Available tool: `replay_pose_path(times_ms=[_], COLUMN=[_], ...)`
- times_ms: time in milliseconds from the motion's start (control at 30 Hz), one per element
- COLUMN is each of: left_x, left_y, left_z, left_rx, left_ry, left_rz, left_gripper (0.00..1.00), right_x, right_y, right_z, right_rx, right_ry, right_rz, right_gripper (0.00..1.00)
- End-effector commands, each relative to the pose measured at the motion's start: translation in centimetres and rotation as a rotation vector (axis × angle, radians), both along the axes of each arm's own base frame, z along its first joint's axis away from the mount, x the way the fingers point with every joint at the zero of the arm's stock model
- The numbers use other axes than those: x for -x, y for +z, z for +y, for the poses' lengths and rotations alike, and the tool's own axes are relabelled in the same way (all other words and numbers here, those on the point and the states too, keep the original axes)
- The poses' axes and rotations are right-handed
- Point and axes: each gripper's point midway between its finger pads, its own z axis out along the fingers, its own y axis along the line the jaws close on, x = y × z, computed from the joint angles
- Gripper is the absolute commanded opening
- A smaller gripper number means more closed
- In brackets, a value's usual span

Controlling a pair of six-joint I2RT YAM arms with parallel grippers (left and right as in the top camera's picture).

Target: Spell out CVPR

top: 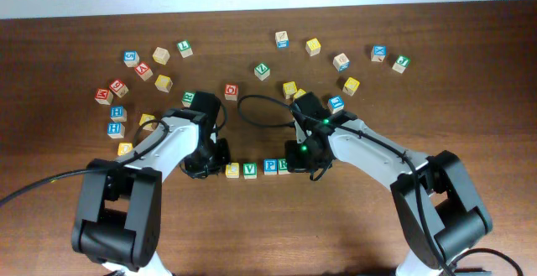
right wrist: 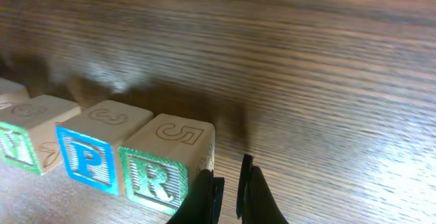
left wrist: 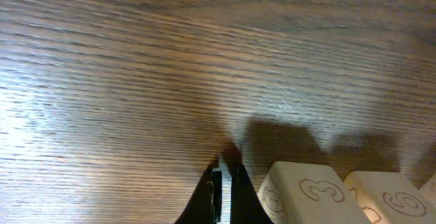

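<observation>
Four blocks stand in a row on the wooden table: yellow C (top: 232,171), green V (top: 249,170), blue P (top: 270,167) and green R (top: 284,165). My left gripper (top: 213,167) sits just left of the C block, shut and empty. In the left wrist view its fingers (left wrist: 223,178) are low over bare wood, with the row's near block (left wrist: 306,197) to their right. My right gripper (top: 302,164) is just right of the R block. In the right wrist view its fingers (right wrist: 228,183) are shut and empty beside R (right wrist: 160,173), with P (right wrist: 92,152) and V (right wrist: 27,139) further left.
Several loose letter blocks lie scattered across the back of the table, from a red one (top: 103,95) at the left to a green one (top: 401,63) at the right. A yellow block (top: 290,88) and a blue one (top: 336,103) lie close behind my right arm.
</observation>
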Motion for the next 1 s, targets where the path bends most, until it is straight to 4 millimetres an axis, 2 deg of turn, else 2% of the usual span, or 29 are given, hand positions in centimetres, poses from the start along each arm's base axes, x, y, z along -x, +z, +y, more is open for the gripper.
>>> replay_pose_path(times_ms=[0,200,400,600,667,833,967], left_x=[1.1,1.1,1.1,1.3,1.5,1.5,1.4], left_y=[-1.1,-1.1,-1.1,-1.0,-1.0,-1.0,-1.0], left_z=[-1.1,-1.6,-1.6,-1.8,-2.6,-2.7,-2.7], left_rx=[0.002,0.004,0.005,0.007,0.041,0.042,0.043], left_ry=[-0.023,-0.040,-0.041,-0.055,-0.121,-0.122,-0.122], left_rz=[0.043,0.035,0.035,0.038,0.038,0.036,0.030], left_gripper=[0.00,0.00,0.00,0.00,0.00,0.00,0.00], right_x=[0.3,0.6,1.0,1.3,1.1,1.1,1.9], right_y=[-0.1,0.2,0.3,0.3,0.3,0.3,0.3], right_z=[0.5,1.4,1.6,1.6,1.7,1.8,2.7], right_rx=[-0.010,-0.059,-0.076,-0.078,-0.084,-0.083,-0.082], right_ry=[0.041,0.106,0.014,0.010,0.040,0.066,0.088], right_rz=[-0.008,-0.012,0.044,0.060,0.039,0.025,0.030], right_gripper=[0.04,0.04,0.04,0.04,0.04,0.04,0.04])
